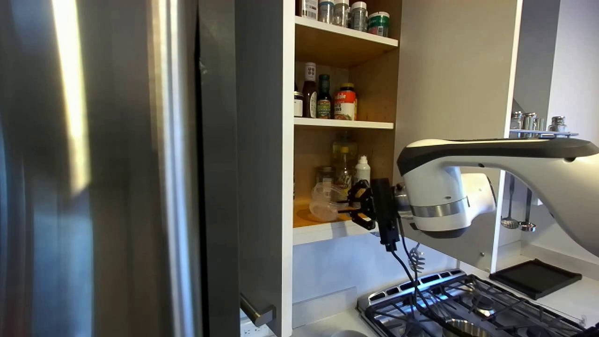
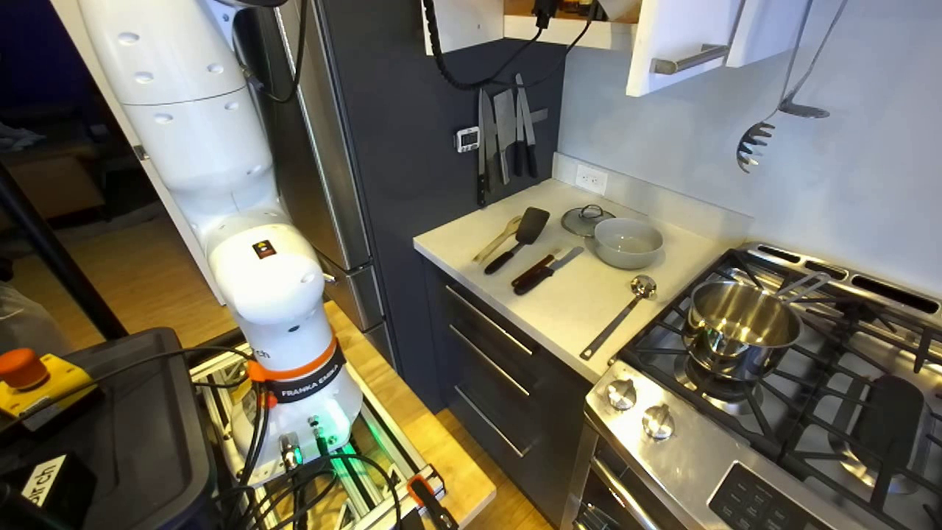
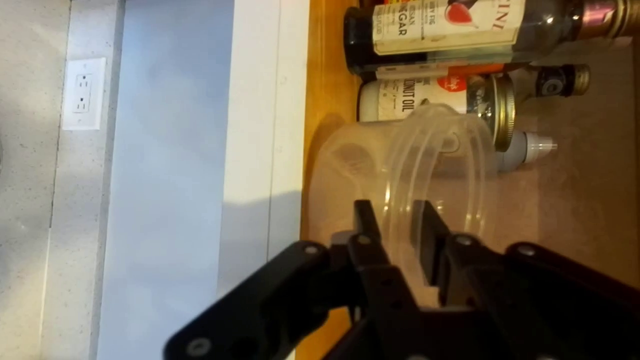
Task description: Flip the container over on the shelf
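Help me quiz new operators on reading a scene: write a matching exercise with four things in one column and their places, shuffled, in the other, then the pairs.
Things
1. clear container
2. steel pot
3. grey bowl
4. knives

Places
A. on the stove
B. hanging against the dark panel
C. inside the cupboard, at its lowest level
D. on the counter, beside a lid

Pairs: 1-C; 2-A; 3-D; 4-B
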You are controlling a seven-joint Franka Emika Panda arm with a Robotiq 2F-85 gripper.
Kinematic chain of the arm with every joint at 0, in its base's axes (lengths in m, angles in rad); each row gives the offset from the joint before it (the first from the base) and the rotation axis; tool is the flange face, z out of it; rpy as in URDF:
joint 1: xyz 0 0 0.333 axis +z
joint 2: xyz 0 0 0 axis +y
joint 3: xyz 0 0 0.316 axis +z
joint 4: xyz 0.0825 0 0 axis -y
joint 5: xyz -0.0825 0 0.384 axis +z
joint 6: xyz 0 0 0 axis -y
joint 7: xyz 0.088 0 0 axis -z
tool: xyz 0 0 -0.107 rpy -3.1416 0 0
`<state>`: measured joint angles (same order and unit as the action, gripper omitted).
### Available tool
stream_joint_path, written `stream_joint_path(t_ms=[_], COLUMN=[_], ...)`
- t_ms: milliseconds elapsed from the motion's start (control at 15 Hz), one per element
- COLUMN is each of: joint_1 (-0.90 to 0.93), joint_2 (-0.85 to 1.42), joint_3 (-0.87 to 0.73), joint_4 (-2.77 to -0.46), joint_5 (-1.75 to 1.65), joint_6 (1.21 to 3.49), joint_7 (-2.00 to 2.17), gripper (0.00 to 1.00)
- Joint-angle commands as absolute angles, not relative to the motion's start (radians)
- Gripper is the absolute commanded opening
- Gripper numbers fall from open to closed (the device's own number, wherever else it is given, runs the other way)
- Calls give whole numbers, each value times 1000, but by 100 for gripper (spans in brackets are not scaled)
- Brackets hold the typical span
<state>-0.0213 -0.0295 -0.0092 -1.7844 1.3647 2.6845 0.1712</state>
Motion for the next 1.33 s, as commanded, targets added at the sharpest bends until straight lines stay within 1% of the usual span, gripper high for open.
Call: stream_joint_path(t_ms=[0, 67, 133, 200, 267, 533, 667, 933, 1267], joint_1=[-19, -19, -19, -19, -19, -23, -29, -42, -59], joint_2=[-16, -15, -13, -13, -12, -18, -24, -17, 7], joint_3=[-8, -8, -8, -8, -8, -13, -20, -42, -61], joint_4=[-1771, -1770, -1768, -1767, -1766, -1760, -1760, -1768, -1760], joint_5=[1399, 1400, 1399, 1399, 1400, 1454, 1498, 1467, 1466], joint_6=[2707, 2706, 2706, 2704, 2702, 2635, 2540, 2354, 2192], joint_7=[149, 149, 149, 149, 150, 179, 223, 388, 601], gripper=[5, 4, 0, 0, 2, 2, 2, 2, 2])
